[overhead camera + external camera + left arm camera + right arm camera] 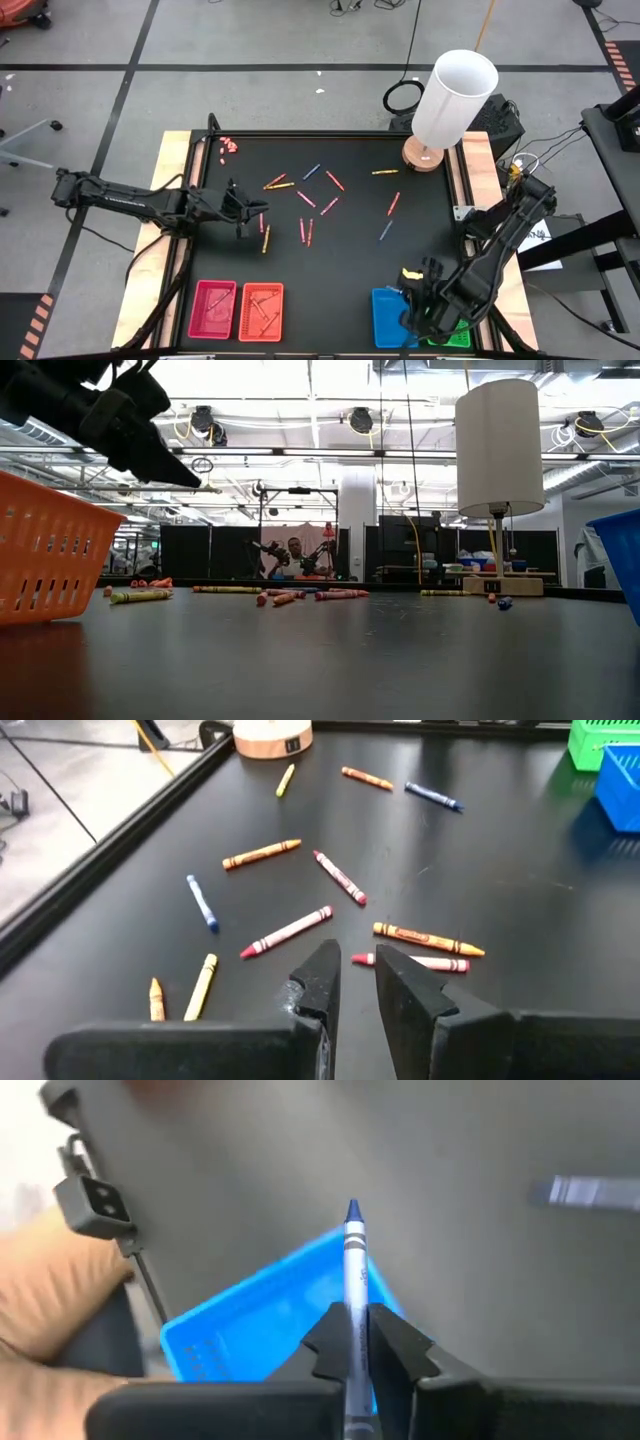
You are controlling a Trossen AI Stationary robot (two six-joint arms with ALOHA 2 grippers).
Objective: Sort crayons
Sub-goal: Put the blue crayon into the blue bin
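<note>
Several crayons (305, 200) in red, pink, orange, blue and yellow lie scattered flat on the black table top (350, 250). My left gripper (355, 970) hovers low at the table's left over these crayons (290, 930), its fingers a narrow gap apart with nothing between them. A pink crayon (420, 961) lies just beyond its fingertips. My right gripper (355, 1320) is at the near right, above the blue tray (270, 1320), shut on a blue crayon (354, 1245). My right gripper pinches the blue crayon's wrapped shaft (355, 1295) between its two fingers. The crayon lies along the fingers, and its pointed end sticks out past the fingertips. The fingers slant steeply downward. The crayon is lifted clear, above the blue tray.
A pink-red tray (213, 310) and an orange tray (262, 310) stand at the near left. The blue tray (388, 318) and a green tray (452, 336) stand at the near right. A white lamp (452, 95) stands at the far right; small pink bits (230, 145) lie at the far left.
</note>
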